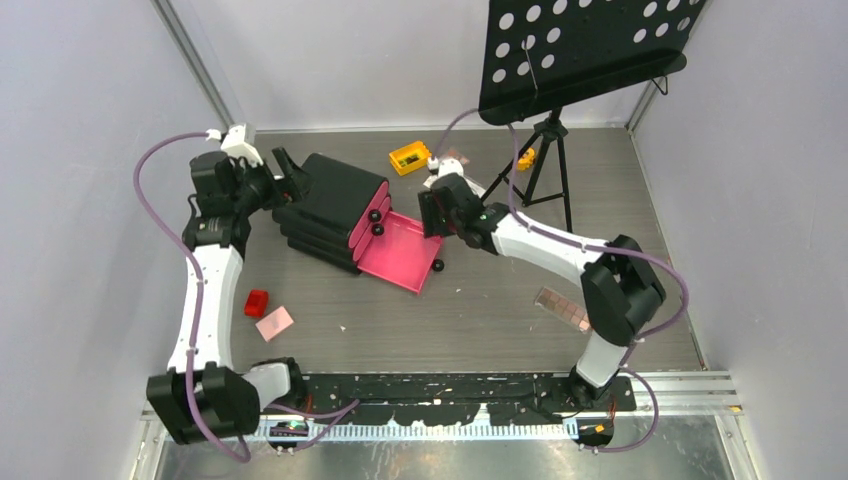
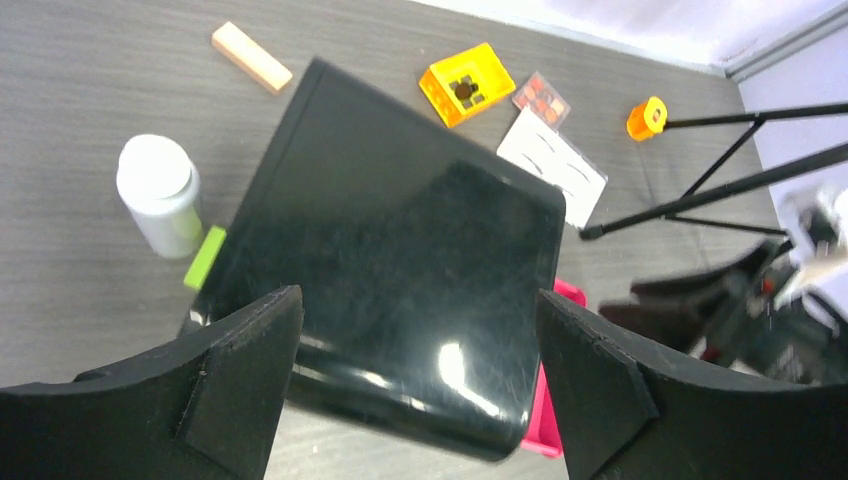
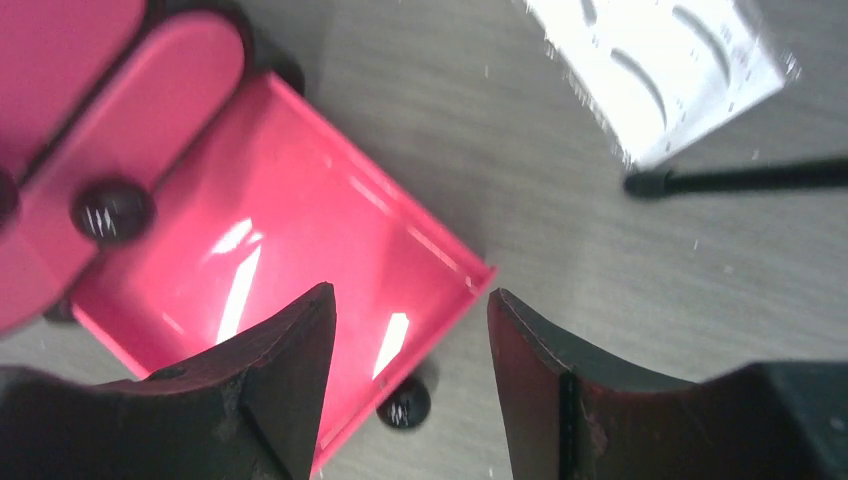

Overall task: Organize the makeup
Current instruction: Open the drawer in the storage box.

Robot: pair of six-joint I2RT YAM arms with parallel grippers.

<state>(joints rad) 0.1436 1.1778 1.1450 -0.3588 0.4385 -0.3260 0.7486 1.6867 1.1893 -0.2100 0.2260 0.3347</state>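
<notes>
My left gripper (image 1: 290, 178) is open and empty, its fingers in the air above the black chest's top (image 2: 400, 250); in its wrist view the gripper (image 2: 418, 305) frames that top. A white bottle (image 2: 158, 205) and a green block (image 2: 204, 257) stand left of the chest, with a peach block (image 2: 251, 56) behind. A yellow block (image 1: 409, 157), a small brown palette (image 2: 541, 98) and the white eyebrow card (image 2: 552, 165) lie behind the chest. My right gripper (image 1: 432, 215) is open and empty over the pulled-out pink drawer's corner (image 3: 440, 280). The card also shows there (image 3: 660, 65).
A red block (image 1: 257, 302) and a pink square (image 1: 274, 323) lie at the near left. A brown palette (image 1: 562, 308) lies by the right arm. The black music stand (image 1: 580, 50) stands at the back right on its tripod (image 1: 550, 170), with an orange item (image 2: 647, 118) beside it.
</notes>
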